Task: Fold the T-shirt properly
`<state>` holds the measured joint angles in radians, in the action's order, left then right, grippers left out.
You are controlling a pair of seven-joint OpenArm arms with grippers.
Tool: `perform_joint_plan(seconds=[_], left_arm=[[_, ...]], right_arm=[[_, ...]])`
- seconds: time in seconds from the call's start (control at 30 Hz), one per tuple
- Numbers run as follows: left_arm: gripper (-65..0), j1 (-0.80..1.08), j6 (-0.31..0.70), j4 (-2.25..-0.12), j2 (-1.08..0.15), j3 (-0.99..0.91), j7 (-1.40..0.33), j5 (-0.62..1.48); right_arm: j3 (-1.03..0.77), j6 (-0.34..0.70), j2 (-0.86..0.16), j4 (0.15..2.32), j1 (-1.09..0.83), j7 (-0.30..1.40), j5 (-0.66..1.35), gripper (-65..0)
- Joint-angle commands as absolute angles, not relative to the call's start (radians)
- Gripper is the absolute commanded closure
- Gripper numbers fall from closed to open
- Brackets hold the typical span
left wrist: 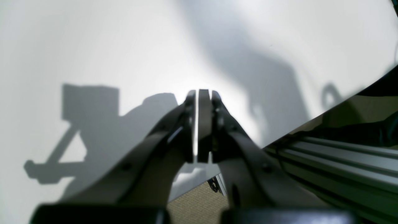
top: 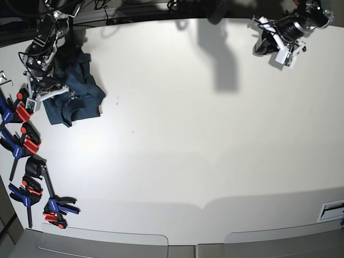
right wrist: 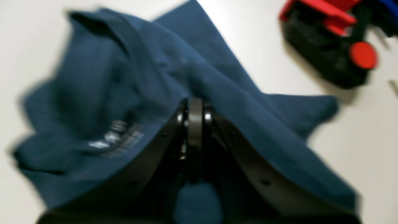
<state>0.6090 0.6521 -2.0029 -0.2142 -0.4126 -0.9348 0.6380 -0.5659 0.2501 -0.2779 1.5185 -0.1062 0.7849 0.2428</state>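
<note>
Along the near left edge of the white table (top: 188, 161), in the base view, you have a row of blue and red clamps (top: 54, 208) lying one after another up towards the far corner; beyond them, at the far left, the T-shirt (top: 72, 99) sits bunched in a dark navy heap, close beside the clamps and well apart from everything on the other side; your right gripper (top: 40, 80) hangs directly over that heap. From the right wrist view you see the right gripper (right wrist: 195, 109) with its jaws pressed together, the T-shirt (right wrist: 140, 77) draped up against and around them; the picture is blurred, so you cannot tell whether a fold is actually pinched between them; a pale printed label shows on the cloth to one side, and a red and black clamp (right wrist: 332, 46) lies on the table past it. Farther off, at the far right corner of the base view, your left gripper (top: 269, 45) hovers above bare table; the left wrist view shows the left gripper (left wrist: 203, 96) closed on nothing, its shadow cast on the white surface, with an aluminium rail (left wrist: 342, 165) along the table's edge.
</note>
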Motion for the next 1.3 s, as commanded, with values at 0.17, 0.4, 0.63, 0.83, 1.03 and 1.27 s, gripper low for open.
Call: perform_joint_plan(seconds=[0.17, 0.4, 0.63, 0.83, 1.03, 1.27], left_arm=[[0.0, 0.612, 0.654, -2.021, -0.223, -0.417, -0.911, 0.656], [0.0, 0.612, 0.654, -2.021, -0.222, -0.417, -0.911, 0.656], [0.0, 0.614, 0.654, -2.021, -0.222, -0.417, -0.912, 0.655], [0.0, 0.616, 0.654, -2.021, -0.222, -0.417, -0.912, 0.655], [0.0, 0.661, 0.654, -2.021, -0.223, -0.418, -0.927, 0.655], [0.0, 0.805, 0.654, -2.021, -0.223, -0.418, -0.929, 0.655]], right_arm=[[-0.571, 0.411, -0.299, 1.640, -0.041, 0.755, 0.423, 0.0], [-0.571, 0.617, -0.296, 1.880, -0.043, 0.825, 0.659, 0.0], [-0.571, 0.698, -0.296, 2.133, -0.162, 0.963, 0.949, 0.0], [-0.571, 0.698, -0.297, 2.329, -0.327, 1.076, 1.011, 0.0], [-0.574, 0.698, -0.299, 2.356, -0.437, 1.329, 1.114, 0.0], [-0.633, 0.698, -0.299, 2.356, -0.579, 1.396, 1.289, 0.0]])
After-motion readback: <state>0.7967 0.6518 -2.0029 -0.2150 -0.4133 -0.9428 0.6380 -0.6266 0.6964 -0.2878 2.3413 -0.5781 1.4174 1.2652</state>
